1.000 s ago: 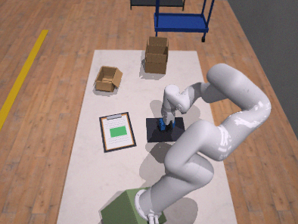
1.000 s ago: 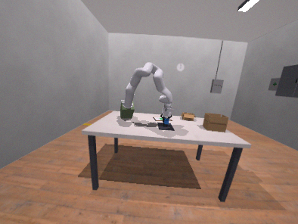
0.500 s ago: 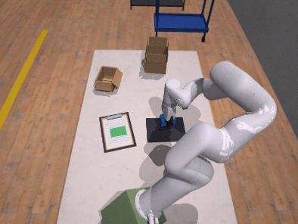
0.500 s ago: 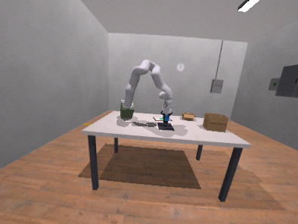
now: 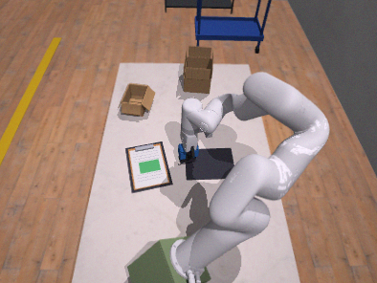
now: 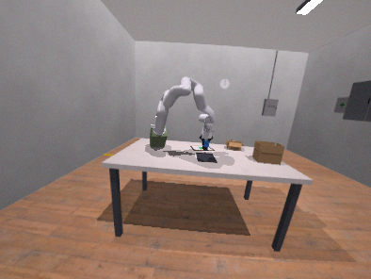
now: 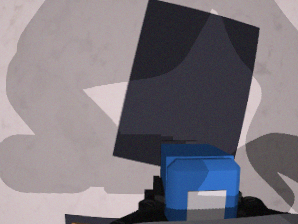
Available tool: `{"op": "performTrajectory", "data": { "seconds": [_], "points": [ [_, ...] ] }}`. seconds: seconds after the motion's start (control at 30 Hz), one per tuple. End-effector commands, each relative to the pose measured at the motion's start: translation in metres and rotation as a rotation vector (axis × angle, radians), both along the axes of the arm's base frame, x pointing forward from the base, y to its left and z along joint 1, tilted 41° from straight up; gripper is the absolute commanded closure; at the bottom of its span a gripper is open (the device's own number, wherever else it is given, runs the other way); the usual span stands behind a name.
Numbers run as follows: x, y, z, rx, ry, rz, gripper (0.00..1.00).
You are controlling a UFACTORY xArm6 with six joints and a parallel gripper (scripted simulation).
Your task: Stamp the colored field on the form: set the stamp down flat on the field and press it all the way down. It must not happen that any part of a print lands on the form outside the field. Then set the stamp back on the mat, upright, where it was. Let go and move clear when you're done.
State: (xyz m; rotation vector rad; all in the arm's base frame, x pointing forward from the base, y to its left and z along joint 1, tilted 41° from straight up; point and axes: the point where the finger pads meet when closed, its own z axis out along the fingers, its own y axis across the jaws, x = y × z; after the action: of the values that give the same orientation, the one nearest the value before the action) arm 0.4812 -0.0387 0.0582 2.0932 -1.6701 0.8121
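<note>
The blue stamp (image 5: 187,154) sits clenched in the gripper (image 5: 188,155), lifted above the table at the dark mat's (image 5: 210,163) edge nearest the clipboard form (image 5: 148,166). The form's green field (image 5: 149,165) lies beside the mat, apart from it. Beyond the mat stand two cardboard boxes (image 5: 198,70), (image 5: 137,99).

A glossy white arm (image 5: 287,110) of thick rounded segments (faintly speckled) on a green base (image 5: 148,268).
</note>
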Motion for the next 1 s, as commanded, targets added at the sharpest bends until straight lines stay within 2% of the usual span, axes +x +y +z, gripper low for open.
{"op": "performTrajectory", "data": {
  "seconds": [0.0,0.27,0.47,0.63,0.97],
  "points": [
    [0.004,0.055,-0.042,-0.019,-0.016,-0.009,0.73],
    [0.003,0.138,-0.112,-0.025,-0.018,-0.008,0.73],
    [0.005,0.144,-0.117,-0.025,-0.018,-0.008,0.73],
    [0.015,0.163,-0.134,-0.025,-0.018,-0.008,0.73],
    [0.013,0.159,-0.13,-0.025,-0.018,-0.008,0.73]
  ]
}}
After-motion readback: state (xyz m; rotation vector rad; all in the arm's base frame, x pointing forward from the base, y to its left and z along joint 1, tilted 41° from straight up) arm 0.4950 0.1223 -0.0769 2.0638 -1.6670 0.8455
